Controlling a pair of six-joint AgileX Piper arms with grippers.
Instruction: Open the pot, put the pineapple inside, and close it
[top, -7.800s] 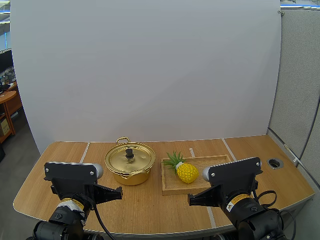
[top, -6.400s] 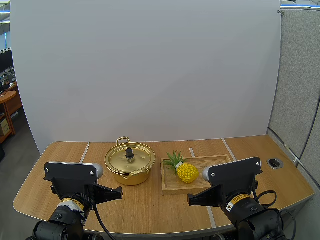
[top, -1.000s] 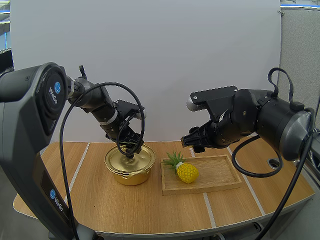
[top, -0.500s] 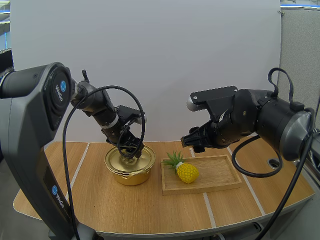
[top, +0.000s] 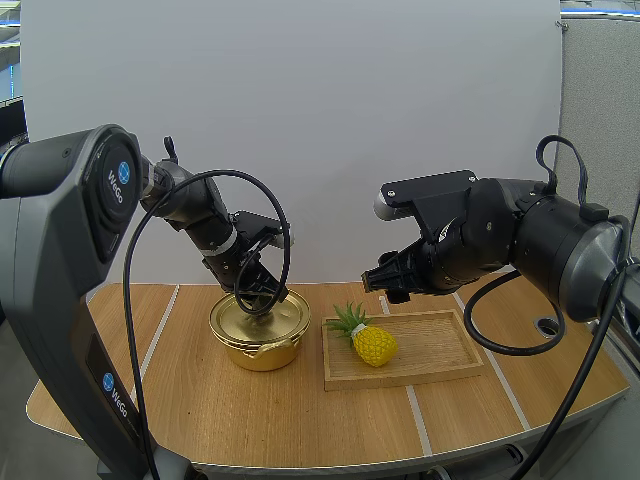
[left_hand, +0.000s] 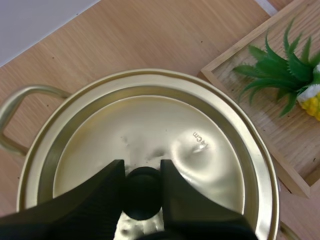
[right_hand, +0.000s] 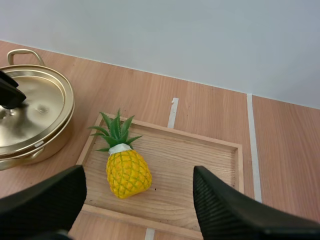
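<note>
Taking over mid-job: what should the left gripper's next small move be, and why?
Probably lift the left gripper straight up: its fingers press both sides of the lid's black knob, and the lid still sits on the pot.

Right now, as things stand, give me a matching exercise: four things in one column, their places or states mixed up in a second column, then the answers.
Column one:
1. left tool
2. right tool
3. pineapple
4. pot

Column two:
A. lying on the wooden tray
B. open, raised in the air
C. lid on, beside the tray
D. pinching the lid knob

Pairs: 1-D, 2-B, 3-A, 4-C.
</note>
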